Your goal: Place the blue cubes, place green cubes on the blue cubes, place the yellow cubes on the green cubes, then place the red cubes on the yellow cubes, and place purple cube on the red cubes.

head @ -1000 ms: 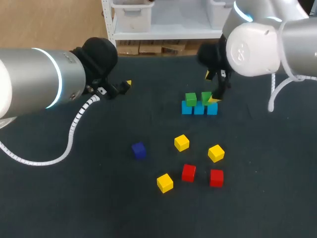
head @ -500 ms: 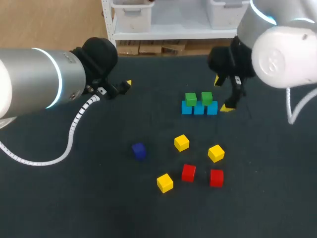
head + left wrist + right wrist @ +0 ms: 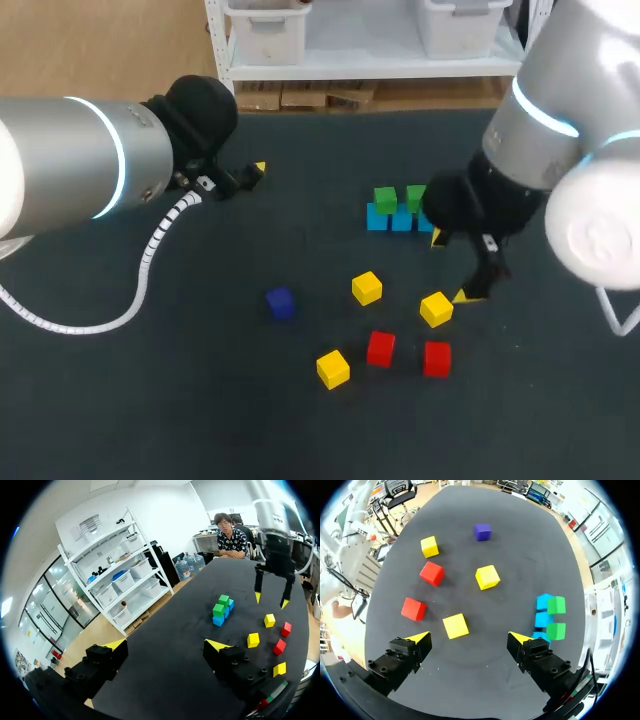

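Three yellow cubes lie loose on the table, and the nearest yellow cube is the one my next move turns on. My right gripper hangs above it, fingers spread wide with nothing between them. In the right wrist view the cube sits just ahead of the gap, a touch toward one finger, so I judge a short push forward and a straight drop would bracket it. Its faces look slightly askew to the finger line, so a small wrist turn may be needed before closing.

The blue cubes stand in a row, with small gaps between them, with two green cubes on top. That stack lies off to one side of my right gripper, near enough for a short carry. The red cubes and the purple cube lie apart nearer the middle. My left gripper is well away at the table's far left, wide and empty, so the right arm is plainly the nearer.
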Controlling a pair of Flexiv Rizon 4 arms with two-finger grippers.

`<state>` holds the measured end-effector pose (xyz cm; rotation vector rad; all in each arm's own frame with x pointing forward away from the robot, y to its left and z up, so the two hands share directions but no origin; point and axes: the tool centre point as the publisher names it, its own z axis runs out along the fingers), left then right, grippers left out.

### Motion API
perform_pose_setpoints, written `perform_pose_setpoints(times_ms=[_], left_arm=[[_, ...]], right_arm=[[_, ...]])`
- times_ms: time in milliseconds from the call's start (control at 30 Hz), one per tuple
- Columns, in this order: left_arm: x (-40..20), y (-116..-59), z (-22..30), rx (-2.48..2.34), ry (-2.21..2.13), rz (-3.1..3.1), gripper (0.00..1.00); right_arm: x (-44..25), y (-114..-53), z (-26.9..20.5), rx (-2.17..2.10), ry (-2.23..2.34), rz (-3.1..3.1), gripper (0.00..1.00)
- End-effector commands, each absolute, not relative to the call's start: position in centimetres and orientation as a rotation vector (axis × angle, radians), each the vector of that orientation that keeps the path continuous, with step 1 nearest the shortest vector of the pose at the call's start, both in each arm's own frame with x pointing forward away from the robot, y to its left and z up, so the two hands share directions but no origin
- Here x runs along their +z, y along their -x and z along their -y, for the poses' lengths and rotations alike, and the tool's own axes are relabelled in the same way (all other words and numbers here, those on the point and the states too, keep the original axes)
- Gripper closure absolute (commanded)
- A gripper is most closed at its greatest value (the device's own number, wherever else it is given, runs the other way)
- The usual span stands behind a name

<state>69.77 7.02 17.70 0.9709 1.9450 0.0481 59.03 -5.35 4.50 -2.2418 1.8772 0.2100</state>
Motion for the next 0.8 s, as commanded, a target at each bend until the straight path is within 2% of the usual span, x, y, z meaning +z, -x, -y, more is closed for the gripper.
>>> perform_pose_setpoints(times_ms=[33, 433, 800], left_arm=[[17.6, -69.9, -7.0, 0.046, -0.970, -1.944, 0.00], [17.6, -69.9, -7.0, 0.046, -0.970, -1.944, 0.00], [17.6, -69.9, -7.0, 0.046, -0.970, -1.944, 0.00]], right_arm=[[3.5, -58.6, 4.5, 0.164, 2.243, -1.861, 0.00], [2.5, -57.5, 3.9, 0.178, 2.328, -1.826, 0.00], [3.7, -57.6, -0.1, 0.187, 2.431, -1.653, 0.00]])
